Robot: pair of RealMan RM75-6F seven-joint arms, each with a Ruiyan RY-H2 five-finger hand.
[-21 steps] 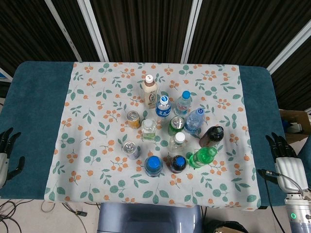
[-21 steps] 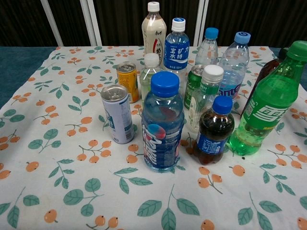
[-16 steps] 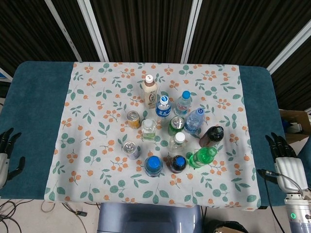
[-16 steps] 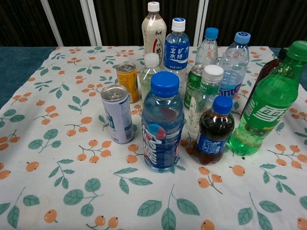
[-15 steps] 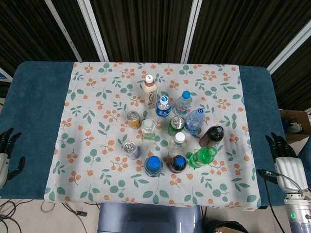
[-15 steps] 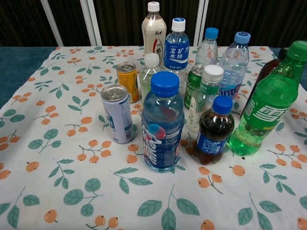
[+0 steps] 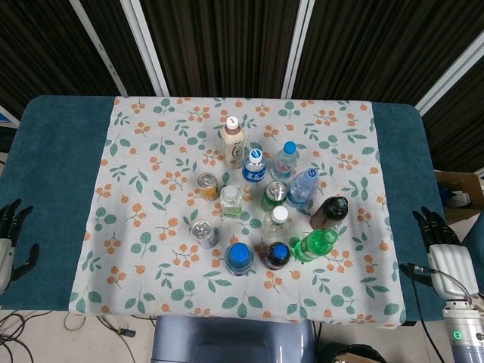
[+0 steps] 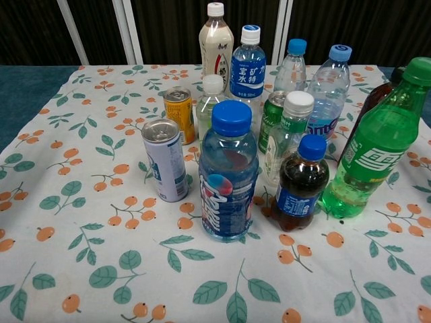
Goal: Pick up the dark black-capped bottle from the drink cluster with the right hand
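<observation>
The dark bottle with a black cap [image 7: 330, 212] stands at the right edge of the drink cluster on the floral cloth [image 7: 151, 151]. In the chest view the dark bottle [image 8: 369, 111] is mostly hidden behind the green bottle [image 8: 376, 145]. My right hand [image 7: 442, 249] hangs off the table's right edge, well to the right of the bottle and nearer me, fingers apart and holding nothing. My left hand [image 7: 9, 242] sits off the left edge, fingers spread and empty. Neither hand shows in the chest view.
Close around the dark bottle stand a green bottle [image 7: 316, 243], a clear blue-capped bottle [image 7: 303, 187], a white-capped bottle [image 7: 278, 218] and a small cola bottle [image 7: 277, 255]. Cans and more bottles fill the cluster's left side. A cardboard box [image 7: 457, 189] sits right of the table.
</observation>
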